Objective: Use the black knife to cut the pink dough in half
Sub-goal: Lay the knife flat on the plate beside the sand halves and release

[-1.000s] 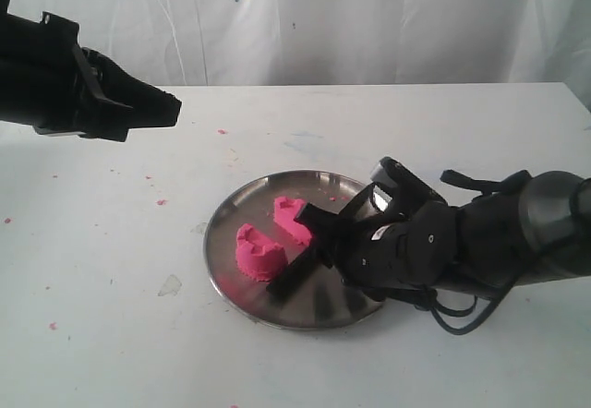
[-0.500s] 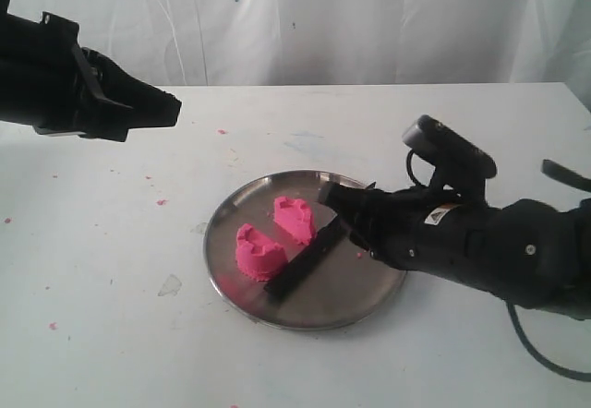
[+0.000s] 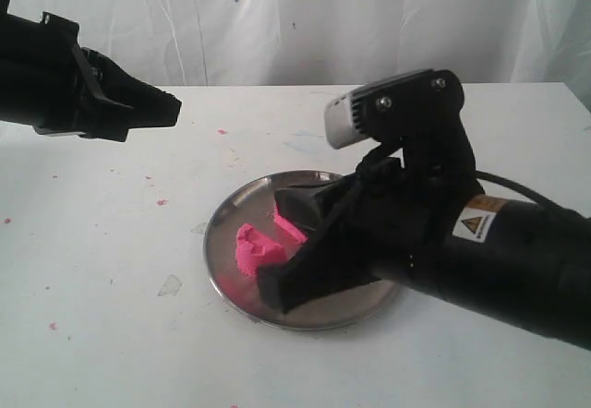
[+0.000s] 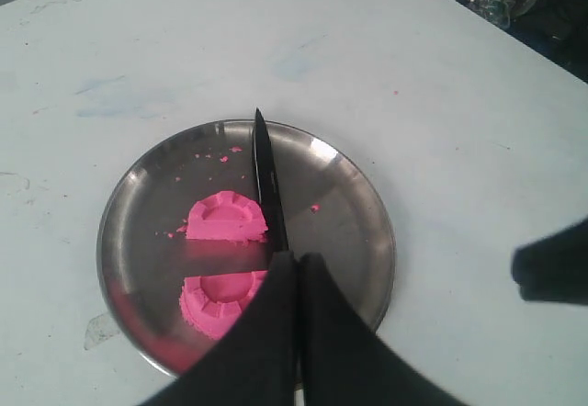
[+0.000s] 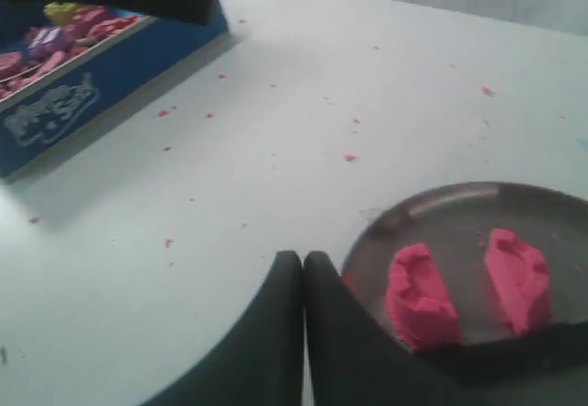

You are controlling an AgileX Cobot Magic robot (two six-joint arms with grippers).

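Note:
The pink dough lies in two halves on the round steel plate. The black knife lies flat on the plate beside them, its handle hidden behind my left gripper. That gripper is shut on nothing and hovers high at the far left. My right gripper is also shut and empty, hanging high near the plate. It hides the knife in the exterior view. Both halves show in the right wrist view, and the nearer half shows in the exterior view.
A blue box of coloured pieces stands on the white table, away from the plate. Tiny pink crumbs are scattered over the table. The bulky right arm covers the plate's right side.
My right gripper has come off the knife, drawn back, then risen high near the plate. The knife stays on the plate. The left arm has not moved.

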